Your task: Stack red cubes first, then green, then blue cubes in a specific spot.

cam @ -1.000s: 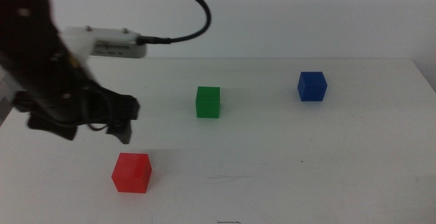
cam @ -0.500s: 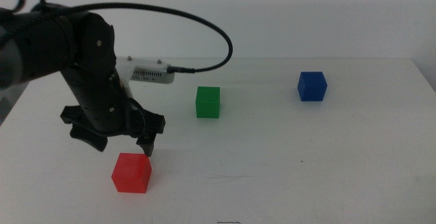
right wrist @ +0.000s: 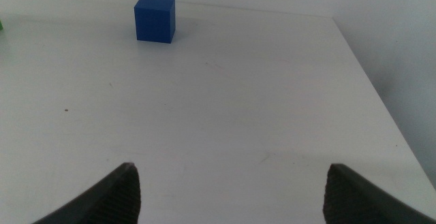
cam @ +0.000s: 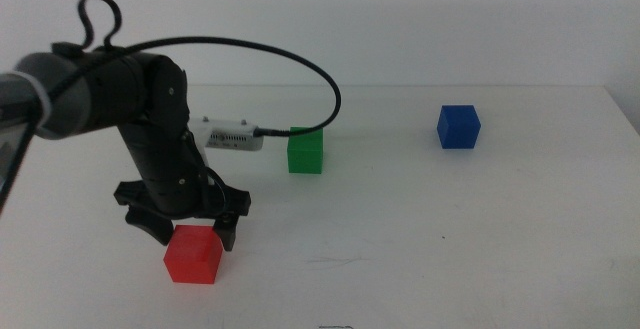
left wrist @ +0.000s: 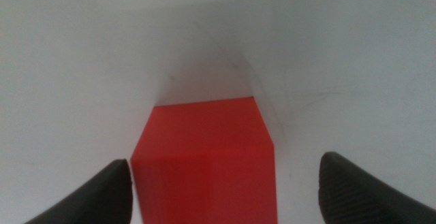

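Observation:
A red cube (cam: 193, 254) rests on the white table near the front left. My left gripper (cam: 190, 227) hangs just above and behind it, open, one jaw on each side of the cube. In the left wrist view the red cube (left wrist: 204, 157) lies between the two spread jaws of my left gripper (left wrist: 225, 186), with a clear gap only on the right side. The green cube (cam: 305, 150) stands mid-table behind the arm, and the blue cube (cam: 458, 126) sits at the back right. My right gripper (right wrist: 228, 193) is open over bare table, out of the middle view, with the blue cube (right wrist: 154, 18) far ahead of it.
The left arm's black cable (cam: 300, 64) loops above the table between the arm and the green cube. The table's right edge (right wrist: 381, 94) runs close beside the right gripper.
The left arm has swung right and come down, so its open jaws now straddle the red cube. None of the cubes has moved.

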Robot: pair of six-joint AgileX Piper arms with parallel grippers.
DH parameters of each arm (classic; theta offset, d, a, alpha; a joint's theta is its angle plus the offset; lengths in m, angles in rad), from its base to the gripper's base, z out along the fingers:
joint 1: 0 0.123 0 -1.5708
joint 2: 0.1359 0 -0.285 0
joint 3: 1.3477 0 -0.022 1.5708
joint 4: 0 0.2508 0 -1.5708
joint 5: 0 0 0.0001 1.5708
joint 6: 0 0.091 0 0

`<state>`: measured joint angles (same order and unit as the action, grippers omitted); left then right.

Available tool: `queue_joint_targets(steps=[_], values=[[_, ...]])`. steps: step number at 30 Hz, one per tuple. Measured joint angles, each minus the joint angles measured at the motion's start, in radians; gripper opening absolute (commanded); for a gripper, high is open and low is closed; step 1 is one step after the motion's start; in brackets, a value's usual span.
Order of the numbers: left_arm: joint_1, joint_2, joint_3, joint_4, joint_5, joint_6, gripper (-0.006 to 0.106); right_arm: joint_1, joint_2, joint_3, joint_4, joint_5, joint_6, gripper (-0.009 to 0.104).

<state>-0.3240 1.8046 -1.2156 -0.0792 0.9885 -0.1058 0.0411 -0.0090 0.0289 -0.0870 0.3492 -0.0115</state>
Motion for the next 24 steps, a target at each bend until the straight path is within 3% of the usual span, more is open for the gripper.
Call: queue_joint_targets(steps=[4,7,15,24], values=[[0.0,0.036,0.0,0.0,-0.007,0.0,0.09,0.0,0.0,0.0,0.0,0.0,0.0,0.082],[0.0,0.046,0.0,-0.001,-0.009,0.0,0.081,0.0,0.0,0.0,0.0,0.0,0.0,0.082],[0.0,0.045,-0.002,-0.002,-0.008,-0.009,0.036,0.0,0.0,0.0,0.0,0.0,0.0,0.082],[-0.032,0.034,-0.053,-0.064,0.045,-0.086,0.032,0.0,0.0,0.0,0.0,0.0,0.0,0.082]])
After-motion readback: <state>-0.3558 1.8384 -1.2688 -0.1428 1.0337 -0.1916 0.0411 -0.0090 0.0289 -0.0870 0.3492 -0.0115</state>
